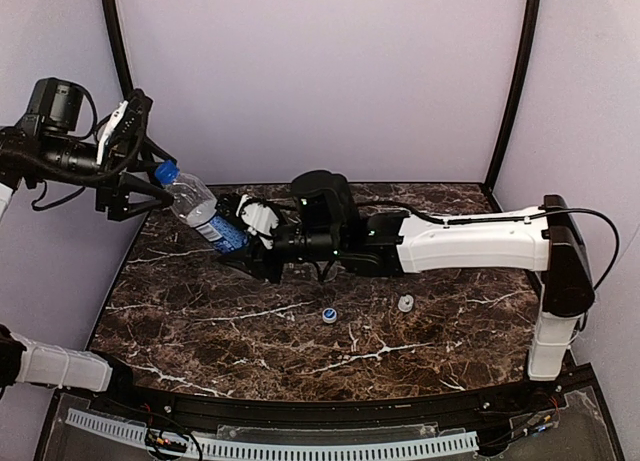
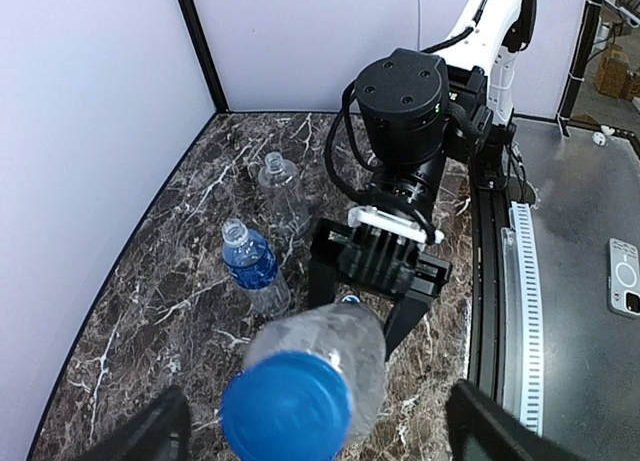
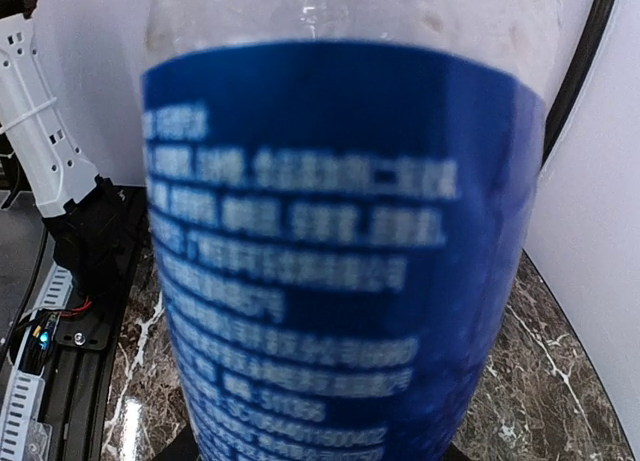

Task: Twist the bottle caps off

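The right gripper (image 1: 248, 239) was clamped on the lower body of a small clear plastic water bottle with a blue wrap label (image 1: 205, 213). One black finger was on each side of it. The bottle was held off the dark brown marble-pattern desk (image 1: 400, 356), above the far-left corner, and tilted with its neck up and to the left. In the right wrist view the blue label with white print (image 3: 330, 281) filled the middle of the frame, out of focus.

The dark blue round plastic screw cap (image 2: 290, 409) was seated on the neck of the held bottle. The left gripper (image 2: 318, 421) was spread wide, one finger on each side of this cap. In the left wrist view a clear gap showed between the cap and each finger (image 2: 150, 433).

Two more bottles stood upright on the desk between the right arm and the far edge, near each other but apart:
- A small clear bottle with a blue label (image 2: 255, 266), neck bare.
- A plain clear unlabelled bottle (image 2: 282, 193), neck bare, standing further towards the right edge.

Two loose caps lay flat near the middle of the desk, well apart from each other:
- A small round white cap with a bluish centre (image 1: 328, 316).
- A small round white cap (image 1: 405, 303), nearer the right edge.
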Robot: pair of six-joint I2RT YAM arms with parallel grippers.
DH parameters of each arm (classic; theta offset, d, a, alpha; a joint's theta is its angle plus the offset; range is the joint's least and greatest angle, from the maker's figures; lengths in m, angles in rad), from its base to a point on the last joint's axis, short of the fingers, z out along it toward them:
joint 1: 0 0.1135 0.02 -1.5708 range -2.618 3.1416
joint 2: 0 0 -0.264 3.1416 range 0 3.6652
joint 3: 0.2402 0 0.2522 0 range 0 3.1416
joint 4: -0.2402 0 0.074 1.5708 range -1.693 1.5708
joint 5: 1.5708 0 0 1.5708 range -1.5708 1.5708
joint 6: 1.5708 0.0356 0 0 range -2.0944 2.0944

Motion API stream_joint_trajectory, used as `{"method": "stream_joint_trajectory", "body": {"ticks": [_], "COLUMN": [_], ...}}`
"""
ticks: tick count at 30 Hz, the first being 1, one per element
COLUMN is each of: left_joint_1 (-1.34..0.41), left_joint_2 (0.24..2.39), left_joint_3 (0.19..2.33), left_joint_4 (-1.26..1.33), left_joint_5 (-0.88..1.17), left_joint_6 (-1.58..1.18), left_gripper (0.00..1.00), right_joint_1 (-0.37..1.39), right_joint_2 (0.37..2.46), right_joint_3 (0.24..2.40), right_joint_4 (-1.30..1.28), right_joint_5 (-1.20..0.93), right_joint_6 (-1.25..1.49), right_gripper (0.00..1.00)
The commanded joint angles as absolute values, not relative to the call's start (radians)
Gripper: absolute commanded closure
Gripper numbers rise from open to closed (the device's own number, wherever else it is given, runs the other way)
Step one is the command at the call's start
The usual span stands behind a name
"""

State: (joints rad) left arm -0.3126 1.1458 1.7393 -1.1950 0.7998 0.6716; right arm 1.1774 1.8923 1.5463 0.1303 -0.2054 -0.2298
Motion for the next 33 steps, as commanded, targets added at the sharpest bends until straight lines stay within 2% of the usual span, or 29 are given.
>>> {"method": "stream_joint_trajectory", "body": {"ticks": [1, 4, 7, 10, 13, 21, 23, 26, 29, 33], "left_joint_1": [-0.312, -0.311, -0.314, -0.372, -0.441, -0.484, -0.485, -0.485, -0.486, -0.487], "left_joint_2": [0.997, 0.894, 0.898, 0.934, 0.949, 0.965, 0.969, 0.975, 0.982, 0.985], "left_joint_3": [1.564, 1.393, 1.317, 1.289, 1.273, 1.232, 1.227, 1.217, 1.204, 1.197], "left_joint_4": [-0.952, -0.648, -0.547, -0.46, -0.439, -0.363, -0.338, -0.318, -0.306, -0.308], "left_joint_5": [0.822, 0.768, 0.826, 0.846, 0.84, 0.798, 0.803, 0.801, 0.788, 0.781], "left_joint_6": [0.572, 0.378, 0.25, 0.131, 0.144, 0.109, 0.087, 0.077, 0.057, 0.052], "left_gripper": [0.02, 0.01, 0.03, 0.07, 0.08, 0.14, 0.19, 0.33, 0.41, 0.54], "right_joint_1": [1.155, 1.163, 1.178, 1.184, 1.183, 1.187, 1.187, 1.188, 1.188, 1.188], "right_joint_2": [1.813, 1.775, 1.789, 1.849, 1.919, 2.012, 2.018, 2.018, 2.023, 2.016], "right_joint_3": [1.482, 1.384, 1.336, 1.393, 1.469, 1.587, 1.592, 1.596, 1.61, 1.609], "right_joint_4": [0.331, 0.565, 0.76, 0.784, 0.78, 0.79, 0.787, 0.778, 0.759, 0.73], "right_joint_5": [-0.212, -0.245, -0.227, -0.192, -0.202, -0.246, -0.256, -0.26, -0.275, -0.281], "right_joint_6": [-0.089, -0.006, 0.046, 0.108, 0.154, 0.205, 0.206, 0.207, 0.205, 0.198], "right_gripper": [0.66, 0.66, 0.66, 0.67, 0.67, 0.67, 0.68, 0.68, 0.68, 0.61]}}
